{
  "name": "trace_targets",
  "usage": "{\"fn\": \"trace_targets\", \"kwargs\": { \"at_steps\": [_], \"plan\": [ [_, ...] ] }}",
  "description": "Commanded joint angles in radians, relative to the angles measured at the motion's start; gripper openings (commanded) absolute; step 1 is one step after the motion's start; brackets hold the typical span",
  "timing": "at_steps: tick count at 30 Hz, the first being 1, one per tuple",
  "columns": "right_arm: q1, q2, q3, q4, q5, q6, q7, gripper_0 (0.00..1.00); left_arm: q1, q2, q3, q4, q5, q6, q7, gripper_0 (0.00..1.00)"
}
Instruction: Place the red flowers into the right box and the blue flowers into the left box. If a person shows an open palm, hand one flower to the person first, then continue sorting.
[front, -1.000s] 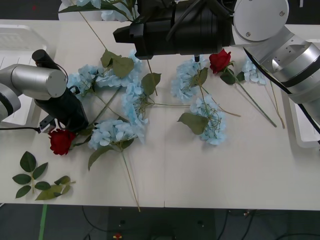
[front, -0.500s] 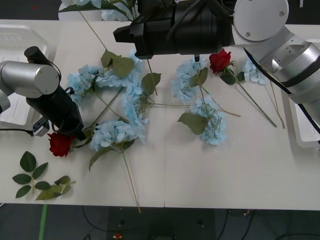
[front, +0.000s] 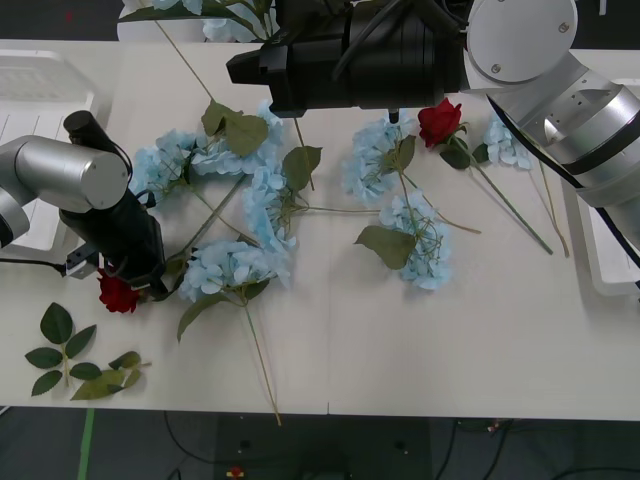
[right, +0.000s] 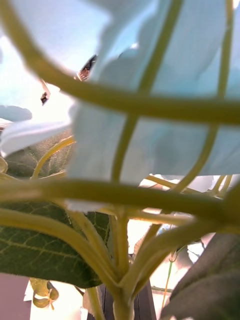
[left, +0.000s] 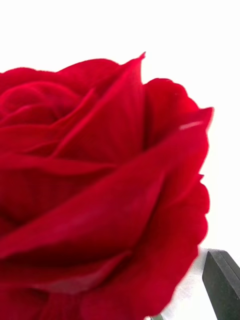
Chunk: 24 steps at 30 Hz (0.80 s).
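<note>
Roses come first here, it seems: the left gripper is down on the tabletop at the near-left red rose, whose bloom sits right in front of the left wrist camera with one black finger tip showing beside it. Whether the fingers have closed on the stem I cannot tell, since the wrist body hides them from the front. I judge the low approach is meant to catch the thin stem just behind the head, because the bloom itself would crush or slip.

The right gripper reaches across the far side of the tabletop, over the blue flowers, and its camera looks through pale petals, yellow-green stalks and a dark leaf; its finger state is likewise hidden (possibly working a blue stem, but that is a guess). The second red rose lies far right among blue clusters.

The left box sits at the far-left edge and the right box at the right edge, both beyond the flower pile. A loose leaf sprig lies near the front-left corner, no part of the sorting.
</note>
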Motion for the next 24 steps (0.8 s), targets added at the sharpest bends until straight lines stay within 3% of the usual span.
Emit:
{"fn": "trace_targets", "kwargs": {
  "at_steps": [1, 11, 13, 14, 15, 16, 17, 24],
  "plan": [
    [-0.056, 0.019, 0.001, -0.01, 0.006, -0.014, -0.036, 0.0, 0.047, -0.039, -0.009, 0.001, -0.073, -0.019, -0.019, 1.0],
    [-0.056, 0.019, 0.001, -0.01, 0.007, -0.017, -0.036, 0.0, 0.081, -0.096, -0.009, 0.006, -0.225, -0.035, -0.027, 1.0],
    [-0.056, 0.019, 0.001, -0.01, 0.007, -0.019, -0.036, 0.0, 0.088, -0.101, -0.009, 0.006, -0.239, -0.042, -0.025, 0.73],
    [-0.056, 0.02, 0.001, -0.01, 0.007, -0.02, -0.036, 0.0, 0.09, -0.102, -0.009, 0.007, -0.245, -0.044, -0.024, 0.41],
    [-0.056, 0.02, 0.001, -0.01, 0.006, -0.022, -0.037, 0.0, 0.091, -0.102, -0.009, 0.006, -0.246, -0.044, -0.024, 0.17],
    [-0.056, 0.019, 0.001, -0.01, 0.007, -0.02, -0.037, 0.0, 0.093, -0.104, -0.008, 0.006, -0.246, -0.044, -0.025, 0.06],
    [-0.056, 0.019, 0.001, -0.01, 0.007, -0.022, -0.037, 0.0, 0.091, -0.105, -0.008, 0.006, -0.249, -0.044, -0.027, 0.0],
    [-0.056, 0.019, 0.001, -0.01, 0.009, -0.022, -0.037, 0.0, 0.094, -0.107, -0.008, 0.007, -0.262, -0.044, -0.028, 0.0]
  ]
}}
